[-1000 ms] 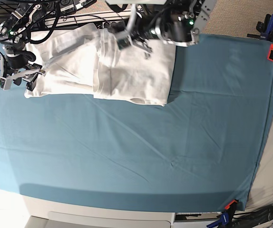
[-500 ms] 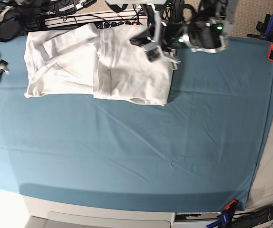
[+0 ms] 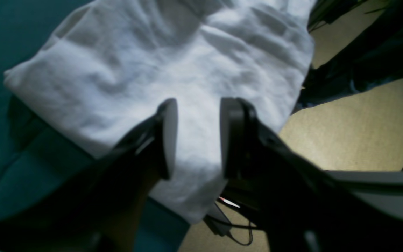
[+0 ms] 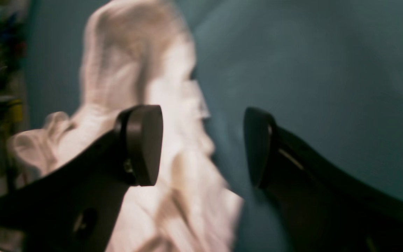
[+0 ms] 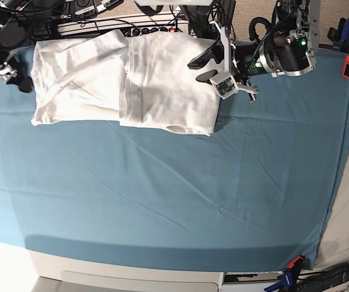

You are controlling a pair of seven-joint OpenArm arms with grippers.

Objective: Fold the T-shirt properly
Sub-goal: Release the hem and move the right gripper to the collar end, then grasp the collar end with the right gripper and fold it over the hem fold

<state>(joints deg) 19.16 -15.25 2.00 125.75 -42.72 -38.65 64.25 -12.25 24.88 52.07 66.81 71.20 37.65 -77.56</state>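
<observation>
The white T-shirt (image 5: 132,82) lies folded in layers at the back left of the teal cloth (image 5: 180,194). My left gripper (image 5: 201,68) is open and empty, hovering over the shirt's right edge. In the left wrist view its gripper (image 3: 198,136) has a gap between the pads, with the shirt (image 3: 173,59) below them. My right gripper (image 5: 9,78) is just off the shirt's left edge, at the table's far left. In the right wrist view this gripper (image 4: 201,147) is wide open and empty, with the blurred shirt (image 4: 131,70) behind its left finger.
Cables and a power strip (image 5: 120,21) run along the back edge behind the shirt. Orange clamps hold the cloth at the back right (image 5: 348,62) and front right (image 5: 294,263). The cloth's right edge (image 5: 345,152) drops off to a white surface.
My left gripper has moved right from the shirt's upper middle to its right edge. My right gripper moved off the left edge and drew back to the far left.
</observation>
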